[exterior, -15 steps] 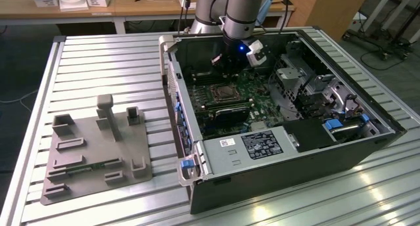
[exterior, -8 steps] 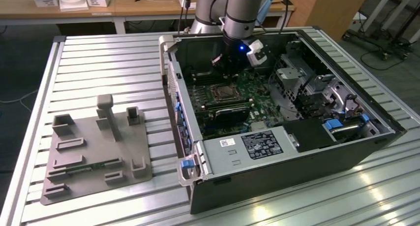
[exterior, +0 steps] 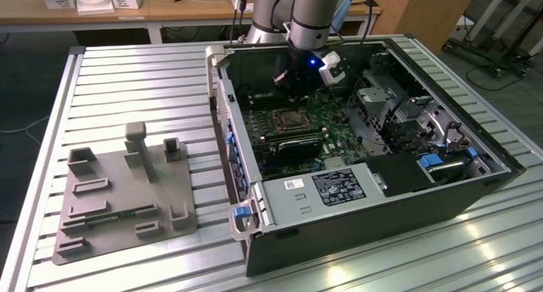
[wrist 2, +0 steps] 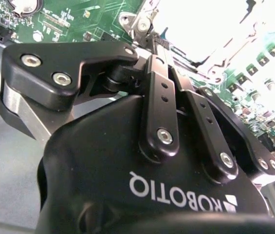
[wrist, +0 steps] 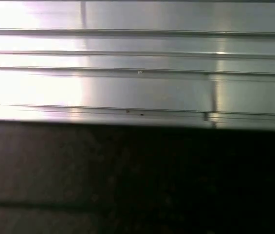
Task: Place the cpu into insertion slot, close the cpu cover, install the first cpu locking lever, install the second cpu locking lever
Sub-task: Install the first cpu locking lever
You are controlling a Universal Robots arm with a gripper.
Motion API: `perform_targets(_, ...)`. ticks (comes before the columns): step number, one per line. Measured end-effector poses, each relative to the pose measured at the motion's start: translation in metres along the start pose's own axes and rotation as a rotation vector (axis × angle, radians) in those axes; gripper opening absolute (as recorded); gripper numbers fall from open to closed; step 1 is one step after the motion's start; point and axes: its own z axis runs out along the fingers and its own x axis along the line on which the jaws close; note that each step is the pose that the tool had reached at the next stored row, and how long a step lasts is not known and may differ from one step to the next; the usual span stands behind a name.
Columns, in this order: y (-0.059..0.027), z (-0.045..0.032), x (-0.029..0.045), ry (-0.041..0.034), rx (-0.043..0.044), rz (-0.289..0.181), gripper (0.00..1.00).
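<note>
In the exterior view my gripper (exterior: 291, 93) hangs low inside the open computer case (exterior: 475, 190), just beyond the far edge of the insertion slot (exterior: 291, 120) on the green motherboard (exterior: 335, 117). The slot shows as a silvery square frame, the cpu cover (exterior: 280, 114), lying flat around a darker centre. I cannot pick out the cpu or the locking levers there. In the second wrist view the gripper (wrist 2: 149, 40) is shut, its tips right at a small silver metal bracket (wrist 2: 141, 23) beside a glare-washed bright metal area (wrist 2: 210, 29).
A grey labelled box (exterior: 327, 187) fills the case's near end, with a metal drive cage (exterior: 382, 95) at the exterior view's right. A grey fixture plate (exterior: 119, 196) with upright posts lies on the slatted aluminium table (exterior: 127, 69). Table slats (wrist: 137, 73) appear in the first wrist view.
</note>
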Motion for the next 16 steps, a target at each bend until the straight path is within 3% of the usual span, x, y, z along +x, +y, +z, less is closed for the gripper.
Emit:
perform_targets(6,0.0002,0.0010,0.0000,0.0005,0.0071,0.000,0.10)
perform_targets(16,0.0009,-0.0023,-0.0001,0.0002,0.0070,0.000,0.10)
